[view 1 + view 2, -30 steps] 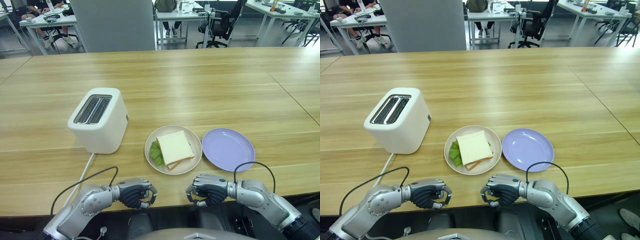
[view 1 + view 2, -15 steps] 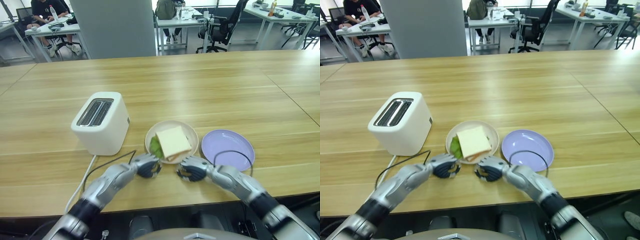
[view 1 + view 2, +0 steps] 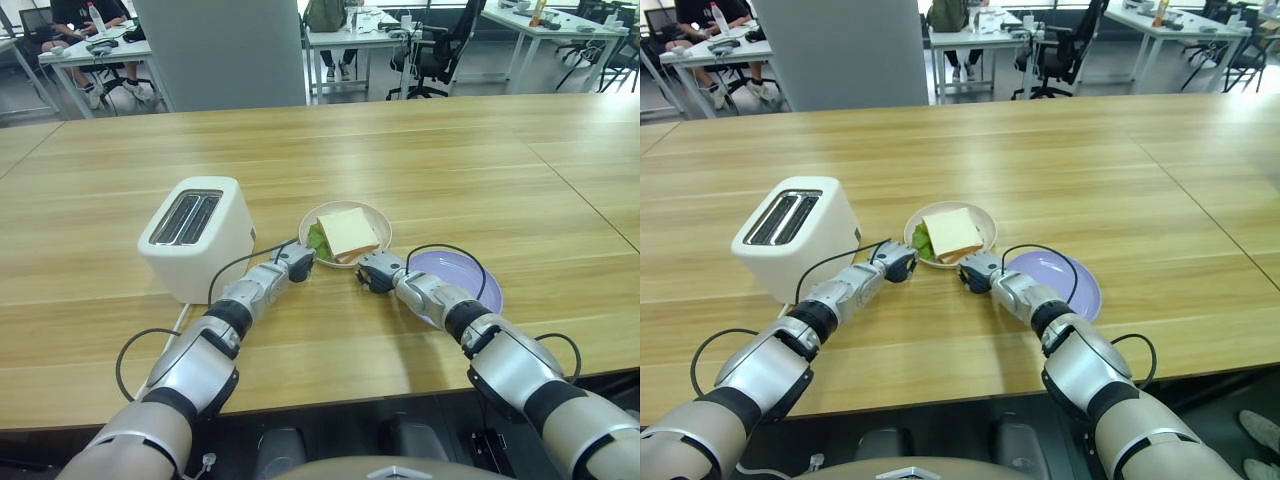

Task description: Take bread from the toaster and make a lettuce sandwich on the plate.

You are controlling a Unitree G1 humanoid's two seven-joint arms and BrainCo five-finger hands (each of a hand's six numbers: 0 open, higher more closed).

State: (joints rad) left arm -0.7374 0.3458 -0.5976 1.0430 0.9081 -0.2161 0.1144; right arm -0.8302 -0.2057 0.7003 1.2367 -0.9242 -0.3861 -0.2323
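Observation:
A white toaster (image 3: 194,249) stands on the table's left, its two slots showing dark and empty. To its right a beige plate (image 3: 374,215) carries a sandwich (image 3: 346,233): white bread on top, green lettuce (image 3: 318,240) sticking out at the left. My left hand (image 3: 296,262), fingers curled and holding nothing, rests at the plate's near-left rim beside the lettuce. My right hand (image 3: 376,271), also curled and holding nothing, sits at the plate's near-right rim, between it and a purple plate (image 3: 470,280).
The purple plate holds no food and lies partly under my right forearm. The toaster's white cord (image 3: 181,325) runs toward the table's near edge. Bare wooden table (image 3: 400,150) stretches beyond the plates. Desks and chairs stand in the room behind.
Both arms have stretched forward from the table's near edge to the beige plate's near rim. The beige plate has moved farther back on the table. The sandwich has moved with it.

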